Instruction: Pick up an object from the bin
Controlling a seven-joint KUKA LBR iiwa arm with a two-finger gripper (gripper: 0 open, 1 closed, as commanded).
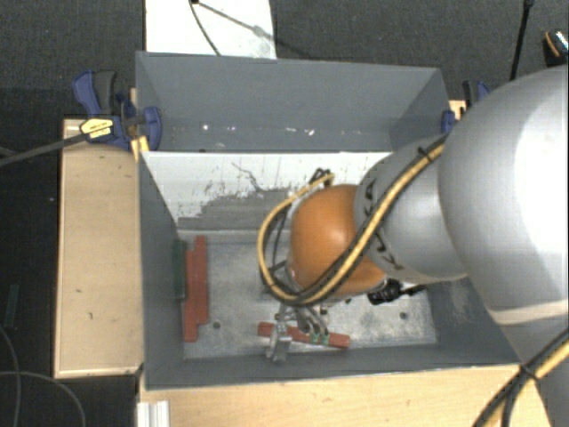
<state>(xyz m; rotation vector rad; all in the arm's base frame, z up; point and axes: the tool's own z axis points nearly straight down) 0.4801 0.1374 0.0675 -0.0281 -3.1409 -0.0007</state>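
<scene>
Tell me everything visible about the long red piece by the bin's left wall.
The long red piece is a narrow, flat-looking bar with a matte surface, perhaps plastic or painted wood. It lies flat on the bin floor, lengthwise along the left wall. A dark green strip lies close along its left side; whether they touch cannot be judged. The hand is off to its right, apart from it.

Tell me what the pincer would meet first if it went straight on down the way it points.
Probably the small red-and-green thing lying by the front wall of the bin, right under the pincer. Depth is unclear: it may already touch it, or meet the floor beside it.
</scene>
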